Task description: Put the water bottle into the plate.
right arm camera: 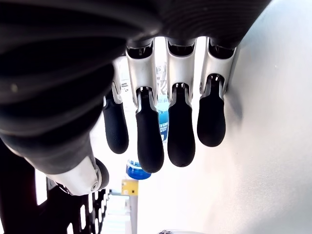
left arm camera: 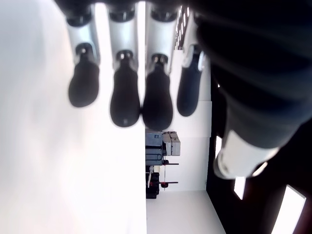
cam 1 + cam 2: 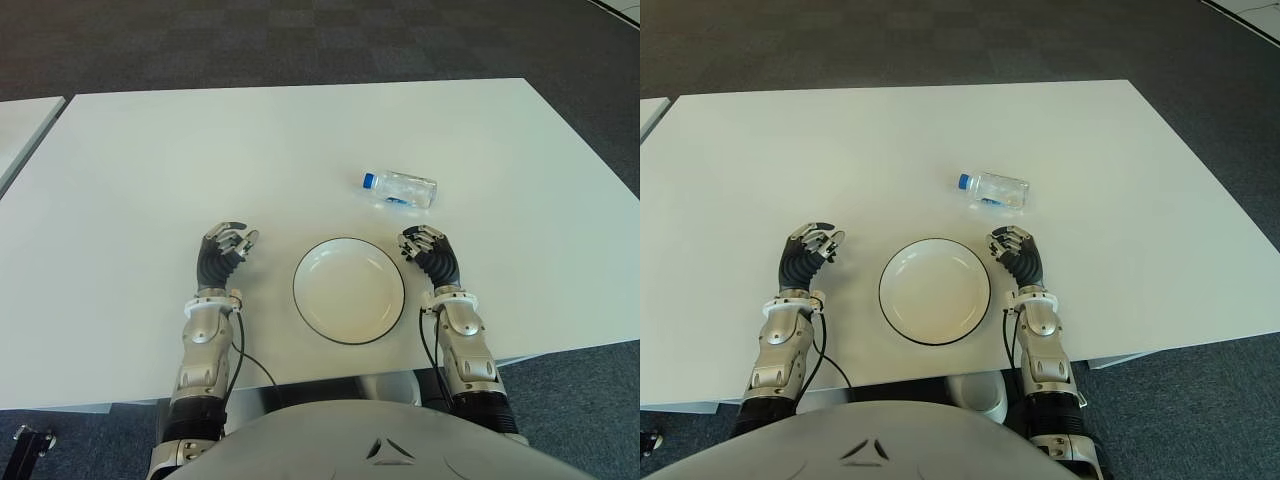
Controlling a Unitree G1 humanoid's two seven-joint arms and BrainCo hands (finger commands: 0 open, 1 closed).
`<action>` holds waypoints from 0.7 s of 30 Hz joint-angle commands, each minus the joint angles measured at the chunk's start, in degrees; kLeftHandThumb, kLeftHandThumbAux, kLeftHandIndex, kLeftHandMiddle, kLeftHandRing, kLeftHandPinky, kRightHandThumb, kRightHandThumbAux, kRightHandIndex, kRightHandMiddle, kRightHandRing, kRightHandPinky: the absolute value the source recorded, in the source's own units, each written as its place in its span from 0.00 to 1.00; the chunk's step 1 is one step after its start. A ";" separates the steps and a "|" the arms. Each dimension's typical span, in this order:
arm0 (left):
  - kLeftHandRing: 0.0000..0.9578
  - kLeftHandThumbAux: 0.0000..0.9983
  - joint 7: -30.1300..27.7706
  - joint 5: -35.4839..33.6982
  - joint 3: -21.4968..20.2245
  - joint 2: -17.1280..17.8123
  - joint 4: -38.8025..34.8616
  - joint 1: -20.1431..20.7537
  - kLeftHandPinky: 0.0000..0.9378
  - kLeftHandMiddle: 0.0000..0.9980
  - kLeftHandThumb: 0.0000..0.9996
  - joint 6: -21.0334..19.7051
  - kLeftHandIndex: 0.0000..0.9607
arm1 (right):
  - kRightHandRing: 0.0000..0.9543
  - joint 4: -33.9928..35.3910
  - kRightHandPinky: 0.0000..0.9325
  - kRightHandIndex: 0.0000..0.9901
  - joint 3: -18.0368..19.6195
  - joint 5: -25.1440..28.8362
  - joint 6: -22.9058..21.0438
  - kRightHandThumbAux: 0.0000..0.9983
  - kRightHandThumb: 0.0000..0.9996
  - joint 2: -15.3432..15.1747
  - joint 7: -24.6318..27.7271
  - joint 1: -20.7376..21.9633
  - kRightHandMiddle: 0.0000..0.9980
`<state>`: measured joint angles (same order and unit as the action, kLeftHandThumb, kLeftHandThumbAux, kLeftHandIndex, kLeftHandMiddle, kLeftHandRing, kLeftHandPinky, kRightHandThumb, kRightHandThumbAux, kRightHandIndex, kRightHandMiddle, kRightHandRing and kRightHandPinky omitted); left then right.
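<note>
A: Going from the robot's left, what is showing?

B: The left hand point(image 3: 226, 247) is showing on the left of the plate point(image 3: 349, 290), its fingers point(image 2: 125, 100) hanging loosely curled and holding nothing. The plate is sitting bare in the middle of the white table point(image 3: 200, 150), near the front edge.

A: And on the other side?

B: The right hand point(image 3: 428, 250) is showing just beside the plate's right rim, its fingers point(image 1: 148, 131) likewise relaxed and gripping nothing. The water bottle point(image 3: 400, 188) is lying on its side on the table beyond that hand, blue cap pointing left, apart from the plate.

A: So the reach is only starting?

B: It looks that way (nothing is grasped yet). The right hand is the nearer one. It is probably going to do best spreading its fingers wide, moving forward over the bottle's clear middle, and closing across the body rather than the cap, since a bottle lying flat is likely to roll if nudged from one side.
</note>
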<state>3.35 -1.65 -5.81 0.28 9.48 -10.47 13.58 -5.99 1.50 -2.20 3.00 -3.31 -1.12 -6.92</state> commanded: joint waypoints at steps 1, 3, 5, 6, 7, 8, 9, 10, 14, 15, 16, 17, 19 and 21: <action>0.73 0.71 -0.53 0.01 0.09 0.13 0.23 -0.67 0.73 0.72 0.71 -0.12 0.46 | 0.63 -0.81 0.66 0.43 -0.02 0.00 -0.78 0.73 0.71 0.05 0.18 -0.88 0.60; 0.73 0.71 -0.42 0.20 0.13 0.17 0.23 -0.66 0.73 0.72 0.71 -0.15 0.46 | 0.63 -0.81 0.66 0.43 0.02 0.10 -0.85 0.73 0.71 0.05 0.24 -0.83 0.60; 0.73 0.72 -0.37 0.30 0.16 0.20 0.19 -0.66 0.73 0.72 0.71 -0.23 0.45 | 0.63 -0.80 0.65 0.43 0.05 0.16 -0.92 0.73 0.71 0.07 0.23 -0.81 0.60; 0.73 0.72 -0.37 0.32 0.17 0.21 0.16 -0.67 0.73 0.72 0.71 -0.28 0.45 | 0.63 -0.79 0.65 0.43 0.06 0.17 -0.95 0.73 0.71 0.09 0.21 -0.82 0.60; 0.73 0.72 -0.36 0.35 0.18 0.22 0.13 -0.67 0.73 0.72 0.71 -0.34 0.45 | 0.63 -0.78 0.65 0.43 0.08 0.19 -0.99 0.73 0.71 0.11 0.19 -0.81 0.60; 0.73 0.72 -0.35 0.36 0.19 0.23 0.11 -0.67 0.73 0.72 0.71 -0.38 0.45 | 0.63 -0.78 0.65 0.43 0.09 0.20 -1.01 0.73 0.71 0.12 0.18 -0.81 0.60; 0.73 0.72 -0.34 0.38 0.20 0.24 0.08 -0.66 0.73 0.72 0.71 -0.43 0.45 | 0.63 -0.78 0.65 0.43 0.10 0.21 -1.04 0.73 0.71 0.13 0.16 -0.80 0.60; 0.73 0.72 -0.33 0.40 0.21 0.24 0.07 -0.66 0.73 0.71 0.71 -0.46 0.45 | 0.63 -0.78 0.65 0.43 0.11 0.22 -1.06 0.73 0.71 0.14 0.15 -0.79 0.60; 0.73 0.72 -0.47 0.18 0.21 0.18 -0.09 -0.78 0.73 0.71 0.71 -0.59 0.45 | 0.63 -0.68 0.65 0.43 0.13 0.09 -1.04 0.73 0.71 0.13 0.00 -0.84 0.59; 0.73 0.72 -0.50 0.10 0.19 0.15 -0.10 -0.78 0.73 0.71 0.71 -0.60 0.45 | 0.62 -0.68 0.65 0.43 0.11 -0.09 -1.00 0.73 0.71 0.11 -0.17 -0.84 0.59; 0.73 0.72 -0.51 0.05 0.18 0.14 -0.10 -0.78 0.73 0.71 0.71 -0.59 0.45 | 0.62 -0.69 0.63 0.43 0.10 -0.21 -0.97 0.73 0.71 0.10 -0.28 -0.83 0.59; 0.73 0.72 -0.51 0.02 0.17 0.13 -0.08 -0.76 0.73 0.71 0.71 -0.57 0.45 | 0.62 -0.75 0.63 0.43 0.06 -0.56 -0.96 0.73 0.71 0.07 -0.60 -0.77 0.59; 0.73 0.72 -0.49 0.02 0.18 0.10 -0.11 -0.81 0.73 0.71 0.71 -0.50 0.45 | 0.61 -0.82 0.62 0.43 -0.05 -1.40 -0.95 0.73 0.71 -0.01 -1.31 -0.71 0.59; 0.73 0.72 -0.46 0.06 0.20 0.09 -0.16 -0.88 0.73 0.71 0.71 -0.43 0.45 | 0.60 -0.90 0.61 0.43 -0.21 -2.44 -0.82 0.73 0.71 -0.12 -2.11 -0.67 0.58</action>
<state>3.34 -1.60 -5.76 0.36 9.41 -10.52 13.61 -5.98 1.42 -3.27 3.00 -3.32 -2.05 -6.91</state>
